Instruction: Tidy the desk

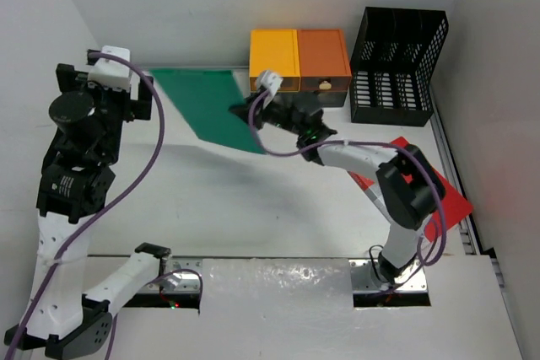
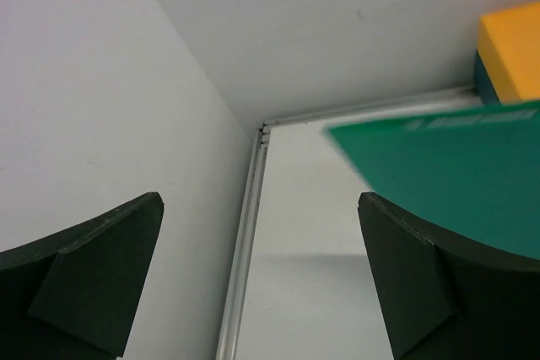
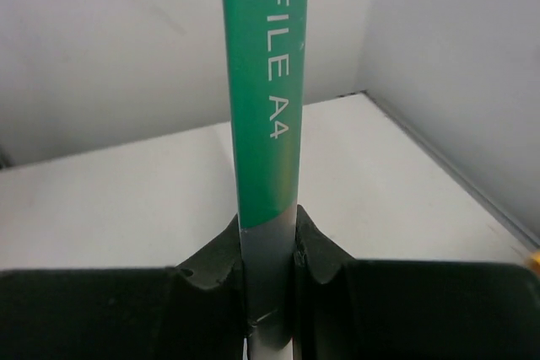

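The white desk [image 1: 253, 200] fills the top view. My right gripper [image 1: 245, 113] is shut on the spine of a green file folder [image 1: 211, 107] and holds it lifted above the far middle of the desk. In the right wrist view the folder's spine [image 3: 263, 107], printed "FILE A4", stands clamped between my fingers [image 3: 268, 250]. My left gripper [image 1: 135, 90] is open and empty at the far left, raised by the left wall. In the left wrist view the folder's edge [image 2: 456, 166] shows at the right, and my gripper [image 2: 261, 284] hangs over the desk's left rail [image 2: 240, 267].
A yellow box [image 1: 274, 58] and an orange box [image 1: 322, 61] sit side by side at the back. A black mesh file rack [image 1: 396, 65] stands at the back right. A red folder [image 1: 439, 200] lies flat at the right, under the right arm.
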Robot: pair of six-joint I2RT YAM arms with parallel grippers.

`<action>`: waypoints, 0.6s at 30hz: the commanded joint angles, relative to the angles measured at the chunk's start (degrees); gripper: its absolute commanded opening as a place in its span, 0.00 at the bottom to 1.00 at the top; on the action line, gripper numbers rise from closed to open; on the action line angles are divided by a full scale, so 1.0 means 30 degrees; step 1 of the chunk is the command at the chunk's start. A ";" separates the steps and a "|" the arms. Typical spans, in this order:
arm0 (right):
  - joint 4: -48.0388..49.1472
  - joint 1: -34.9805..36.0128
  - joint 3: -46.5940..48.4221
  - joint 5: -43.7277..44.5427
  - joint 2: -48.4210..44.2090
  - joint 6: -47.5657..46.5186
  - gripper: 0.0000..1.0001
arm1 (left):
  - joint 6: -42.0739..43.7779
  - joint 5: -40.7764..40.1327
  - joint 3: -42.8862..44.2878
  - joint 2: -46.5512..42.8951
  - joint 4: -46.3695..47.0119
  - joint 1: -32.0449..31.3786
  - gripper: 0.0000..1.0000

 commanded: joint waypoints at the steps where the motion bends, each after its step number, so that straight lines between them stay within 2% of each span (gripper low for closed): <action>1: 0.1215 -0.1831 -0.0011 0.0239 -0.2724 0.4931 0.00 | -0.1871 -0.1803 -0.0323 0.0220 0.2083 -0.0112 1.00; 4: 0.1301 -0.3589 0.0018 -0.0173 -0.4424 0.6463 0.00 | -0.1989 -0.1862 -0.1407 0.0366 0.2846 -0.0112 1.00; 10: 0.1127 -0.6198 -0.0421 0.0352 -0.7505 0.6320 0.00 | -0.2252 -0.1570 -0.3136 0.0601 0.3609 -0.0112 1.00; 13: 0.0251 -0.7777 -0.0626 0.1959 -0.9145 0.5210 0.00 | -0.2253 -0.1424 -0.4219 0.0689 0.3931 -0.0112 1.00; 16: -0.1417 -0.9008 -0.0773 0.5120 -1.0611 0.3308 0.00 | -0.2340 -0.1073 -0.5420 0.0806 0.4136 -0.0112 1.00; 17: -0.2524 -0.9187 -0.0744 0.7391 -1.0904 0.2693 0.00 | -0.2283 -0.0810 -0.6090 0.0864 0.4369 -0.0112 1.00; 18: -0.2913 -0.9363 -0.0715 0.8458 -1.1400 0.1294 0.00 | -0.2137 -0.0692 -0.6445 0.0923 0.4487 -0.0112 1.00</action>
